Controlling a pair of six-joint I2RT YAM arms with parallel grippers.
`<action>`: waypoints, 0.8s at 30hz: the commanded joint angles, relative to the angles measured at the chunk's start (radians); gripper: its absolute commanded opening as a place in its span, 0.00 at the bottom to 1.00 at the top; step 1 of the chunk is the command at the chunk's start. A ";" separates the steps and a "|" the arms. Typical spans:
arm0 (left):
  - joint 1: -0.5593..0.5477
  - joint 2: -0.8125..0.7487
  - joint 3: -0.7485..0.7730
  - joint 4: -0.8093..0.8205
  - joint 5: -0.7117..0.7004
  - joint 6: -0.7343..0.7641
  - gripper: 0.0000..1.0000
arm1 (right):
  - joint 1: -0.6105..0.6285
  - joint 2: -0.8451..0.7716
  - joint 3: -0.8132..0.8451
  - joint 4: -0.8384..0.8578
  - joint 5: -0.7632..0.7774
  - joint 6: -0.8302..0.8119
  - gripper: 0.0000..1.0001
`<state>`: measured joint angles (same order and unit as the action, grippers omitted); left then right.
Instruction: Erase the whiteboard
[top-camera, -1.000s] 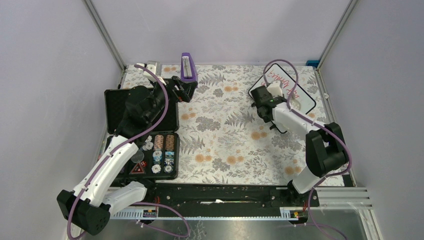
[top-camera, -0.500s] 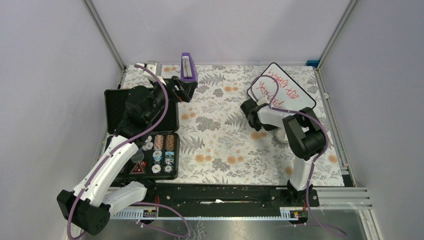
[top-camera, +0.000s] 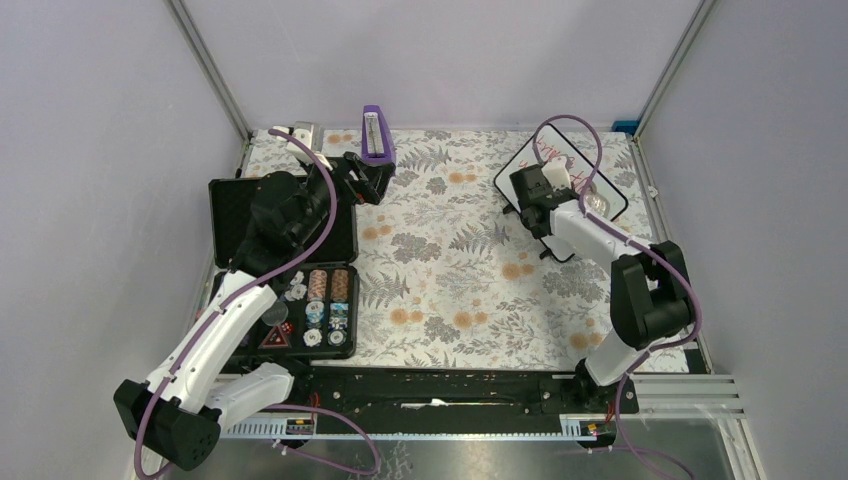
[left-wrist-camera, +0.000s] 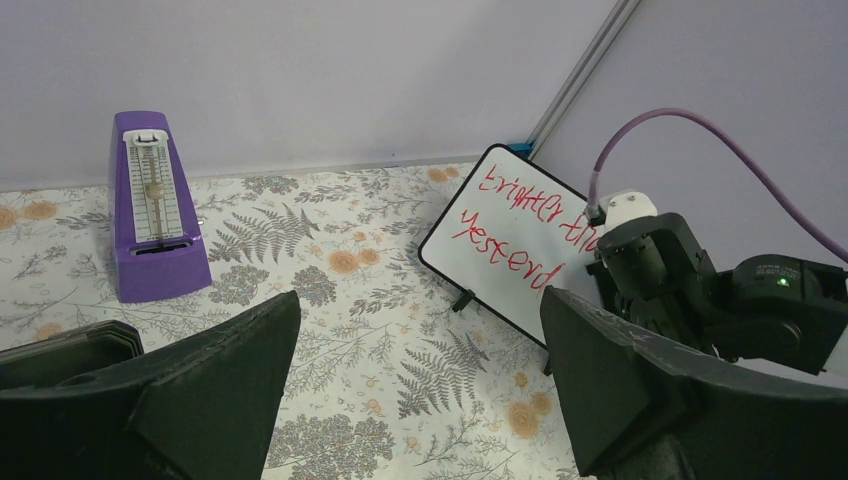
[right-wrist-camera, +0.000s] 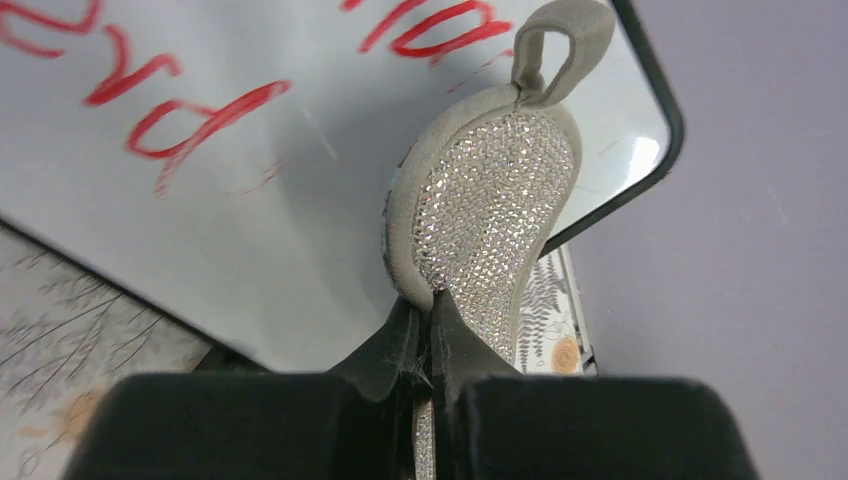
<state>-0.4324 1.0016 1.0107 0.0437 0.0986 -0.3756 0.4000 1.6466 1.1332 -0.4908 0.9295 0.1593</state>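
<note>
Right tool pressing a glittery pad to the whiteboard at the far right of the desk.

The whiteboard (left-wrist-camera: 508, 243) stands in the far right corner of the floral-covered desk (top-camera: 450, 280), seemingly propped at a tilt on a small black foot, with red writing across its left and upper parts. The right tool (right-wrist-camera: 430, 322) has its fingers closed tight on the near end of a silvery oval pad (right-wrist-camera: 490, 200), whose grey edge lies against the board's right portion; the surface there is blank except for faint red smears. The left tool (left-wrist-camera: 418, 310) hovers over the far left of the desk with its fingers spread wide apart, gripping nothing, near a purple metronome (left-wrist-camera: 155, 205) standing upright by the far wall. An open black case (top-camera: 285, 270) of poker chips sits at the left edge.
</note>
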 joint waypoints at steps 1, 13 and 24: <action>0.004 -0.006 0.025 0.044 0.014 -0.011 0.99 | -0.027 0.042 0.053 -0.018 0.069 -0.036 0.00; 0.004 -0.003 0.025 0.044 0.015 -0.011 0.99 | 0.073 0.259 0.032 -0.106 -0.034 0.103 0.00; 0.004 0.013 0.026 0.044 0.027 -0.019 0.99 | 0.065 0.084 0.164 -0.116 0.042 0.005 0.00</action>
<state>-0.4324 1.0107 1.0107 0.0448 0.1059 -0.3870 0.5037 1.8164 1.1713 -0.6212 0.9073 0.2096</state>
